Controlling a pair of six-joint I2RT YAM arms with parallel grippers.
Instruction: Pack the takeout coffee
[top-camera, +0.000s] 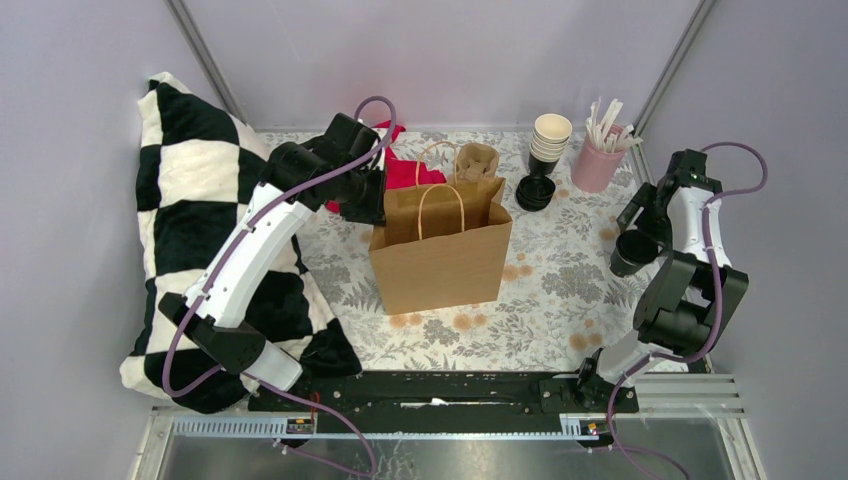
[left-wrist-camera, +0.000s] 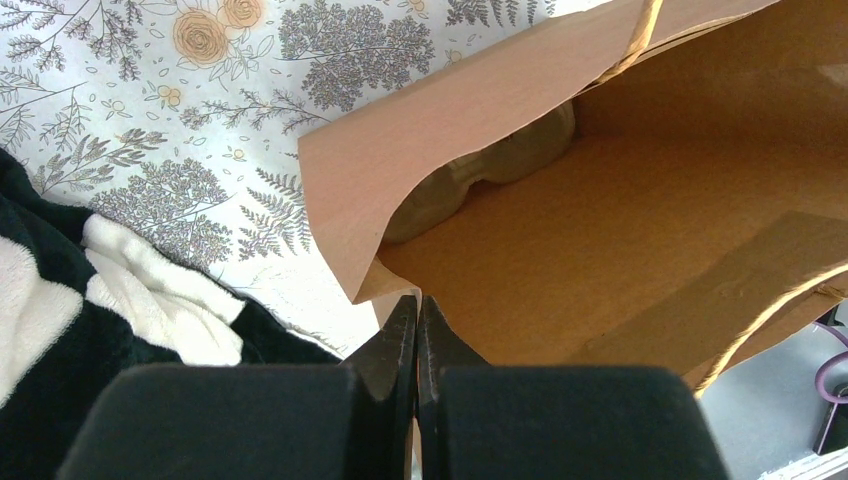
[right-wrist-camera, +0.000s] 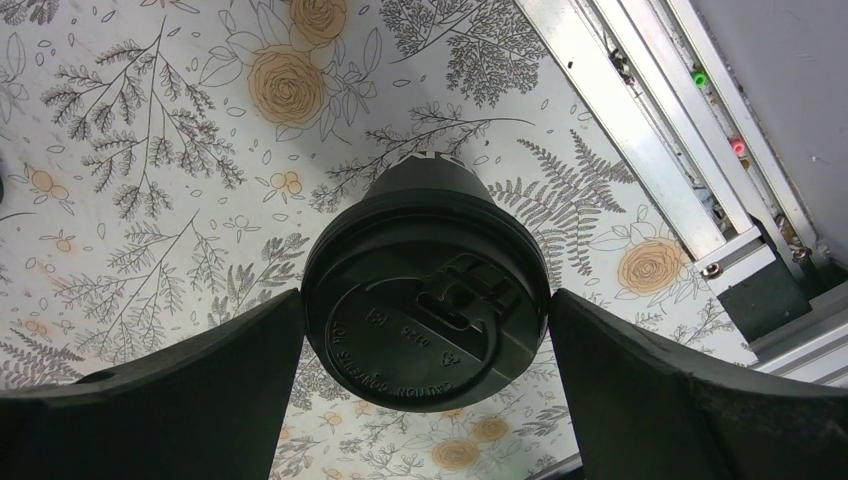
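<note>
Jaws of the right gripper (right-wrist-camera: 425, 300) stand spread wide, one on each side of the black lid of the takeout coffee (right-wrist-camera: 425, 335), their inner faces right at its rim. Whether they press on it or only flank it I cannot tell. The cup is by the right edge of the worktop (top-camera: 560, 290), well apart from the paper bag (top-camera: 440, 255). Jaws of the left gripper (left-wrist-camera: 417, 315) are pressed together at the corner of the bag's mouth on its left side; whether paper is caught between them is not clear. The bag stands upright and open at the middle of the worktop, a pulp cup carrier (left-wrist-camera: 480, 170) inside it. Judged from this, the bag is ready and the lid is on, but the main step is not yet done: the coffee has to be carried across, lowered into the carrier and let go
</note>
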